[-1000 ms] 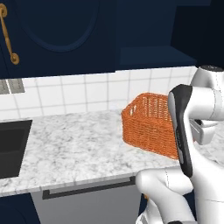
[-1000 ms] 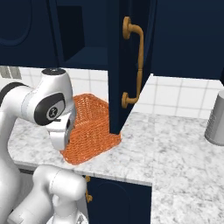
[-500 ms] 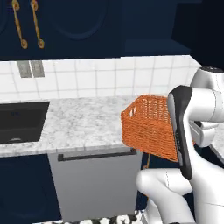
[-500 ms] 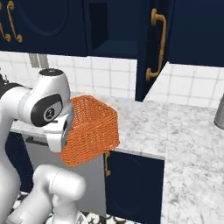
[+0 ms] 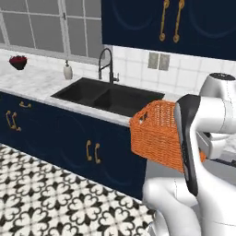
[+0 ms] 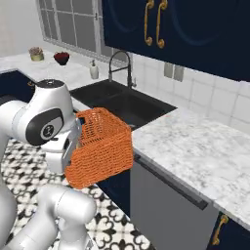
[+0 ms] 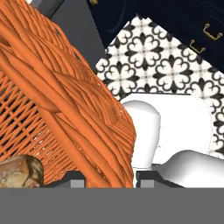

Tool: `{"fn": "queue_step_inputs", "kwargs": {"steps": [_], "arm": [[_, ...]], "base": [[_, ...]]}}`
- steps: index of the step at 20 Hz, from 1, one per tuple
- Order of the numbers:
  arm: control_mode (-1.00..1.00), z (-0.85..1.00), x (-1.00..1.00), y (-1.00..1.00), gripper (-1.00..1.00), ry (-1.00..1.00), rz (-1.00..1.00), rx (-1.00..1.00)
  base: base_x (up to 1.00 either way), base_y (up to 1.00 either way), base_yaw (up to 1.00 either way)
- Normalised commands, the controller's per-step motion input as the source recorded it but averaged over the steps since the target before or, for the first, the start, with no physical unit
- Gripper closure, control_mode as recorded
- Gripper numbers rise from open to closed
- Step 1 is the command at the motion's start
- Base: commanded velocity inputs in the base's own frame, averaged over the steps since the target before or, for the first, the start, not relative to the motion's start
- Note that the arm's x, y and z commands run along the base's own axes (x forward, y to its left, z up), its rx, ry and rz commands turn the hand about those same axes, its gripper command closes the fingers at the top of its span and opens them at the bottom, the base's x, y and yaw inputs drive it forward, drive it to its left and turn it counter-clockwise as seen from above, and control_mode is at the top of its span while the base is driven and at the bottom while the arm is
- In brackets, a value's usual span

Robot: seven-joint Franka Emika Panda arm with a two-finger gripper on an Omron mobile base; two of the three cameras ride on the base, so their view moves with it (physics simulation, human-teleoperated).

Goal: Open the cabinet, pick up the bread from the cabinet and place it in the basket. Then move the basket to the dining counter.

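Note:
The orange woven basket [image 5: 156,132] hangs in the air off the counter's front edge, held close to the arm. From the other side, the basket [image 6: 102,146] sits right against my white hand. In the hand view my gripper [image 7: 109,180] is shut on the basket's wall [image 7: 65,100], which runs between the two fingertips. A brown piece of bread [image 7: 17,173] lies inside the basket at the lower left of that view. The dining counter is only partly in view.
A black sink [image 5: 108,97] with a dark tap [image 5: 106,64] is set in the marble worktop [image 6: 195,146]. Navy wall cabinet doors with brass handles [image 5: 169,20] hang shut above. Navy base cabinets [image 5: 55,143] and patterned floor tiles [image 5: 55,203] lie below. A grey appliance front [image 6: 166,205] sits under the worktop.
The whole scene has swung as the base moved: the sink, window and floor have come into view. The basket keeps its place against the arm, still gripped.

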Motion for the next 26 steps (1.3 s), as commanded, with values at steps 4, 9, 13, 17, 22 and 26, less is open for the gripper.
{"fn": "queue_step_inputs", "kwargs": {"steps": [4, 9, 13, 17, 22, 26], "arm": [[1.0, 0.0, 0.0, 0.0, 1.0, 0.0, 0.0, 0.0], [1.0, 0.0, 0.0, 0.0, 1.0, 0.0, 0.0, 0.0], [1.0, 0.0, 0.0, 0.0, 1.0, 0.0, 0.0, 0.0], [1.0, 0.0, 0.0, 0.0, 1.0, 0.0, 0.0, 0.0], [1.0, 0.0, 0.0, 0.0, 1.0, 0.0, 0.0, 0.0], [1.0, 0.0, 0.0, 0.0, 1.0, 0.0, 0.0, 0.0]], "base": [[0.01, 0.0, 1.0], [0.04, 0.01, 1.0], [0.23, 0.45, 0.81], [0.42, 0.95, 0.53], [0.46, 1.0, 0.1], [0.54, 0.99, -0.02]]}}
